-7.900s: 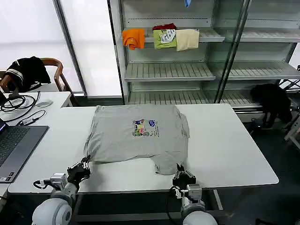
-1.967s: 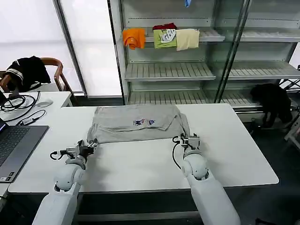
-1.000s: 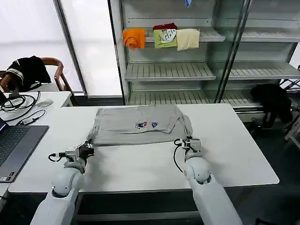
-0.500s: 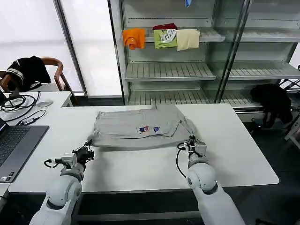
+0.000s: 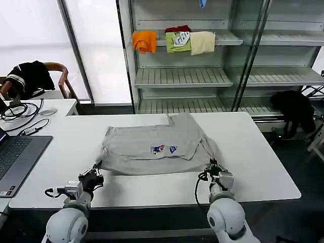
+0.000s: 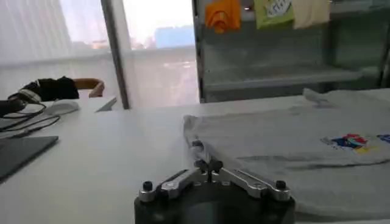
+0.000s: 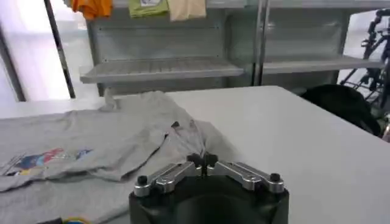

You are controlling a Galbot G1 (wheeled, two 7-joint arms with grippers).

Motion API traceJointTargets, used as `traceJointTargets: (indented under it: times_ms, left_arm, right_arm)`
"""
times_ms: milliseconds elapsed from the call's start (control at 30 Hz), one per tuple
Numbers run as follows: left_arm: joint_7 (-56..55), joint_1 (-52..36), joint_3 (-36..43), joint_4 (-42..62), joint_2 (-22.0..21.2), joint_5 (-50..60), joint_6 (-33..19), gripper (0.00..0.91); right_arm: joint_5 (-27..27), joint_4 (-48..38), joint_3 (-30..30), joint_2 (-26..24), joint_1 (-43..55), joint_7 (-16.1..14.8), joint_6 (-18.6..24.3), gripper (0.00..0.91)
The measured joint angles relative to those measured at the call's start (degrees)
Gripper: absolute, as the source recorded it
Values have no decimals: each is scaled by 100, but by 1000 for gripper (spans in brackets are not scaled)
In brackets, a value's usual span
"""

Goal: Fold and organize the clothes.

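A soft grey cotton T-shirt (image 5: 158, 149) lies folded across the centre of the smooth white surface (image 5: 263, 167), its small multicolour chest print too small to read. The left claw (image 5: 94, 173) pinches its lower-left edge; the right claw (image 5: 213, 166) pinches bunched fabric at lower right.

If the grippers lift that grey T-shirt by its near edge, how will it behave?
Likely floppy: the T-shirt lies folded over itself with soft wrinkles, bunching where the right gripper pinches it. Probably light, as the left gripper holds just a corner. It would sag between them, and the fold may slip open.
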Motion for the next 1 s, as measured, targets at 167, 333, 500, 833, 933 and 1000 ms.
traceJointTargets:
  times_ms: [167,333,500,833,933,1000]
  left_arm:
    - [10,295,-13,-160,-90,80,-61,0]
    - [28,514,-19,-228,-139,142,-99,10]
    - [37,660,-39,-255,-192,196,-136,0]
    - [39,920,-107,-351,-239,263,-211,10]
    - [59,995,-99,-379,-276,303,-246,0]
    - [64,1033,-91,-396,-306,331,-268,10]
  right_arm:
    - [-63,233,9,-42,-352,15,75,0]
    - [-100,304,9,-42,-566,11,127,0]
    - [-113,314,35,-59,-693,6,171,0]
    - [-133,309,72,-153,-777,-32,235,0]
    - [-132,314,58,-179,-830,-44,262,0]
    - [-131,343,49,-183,-875,-47,283,0]
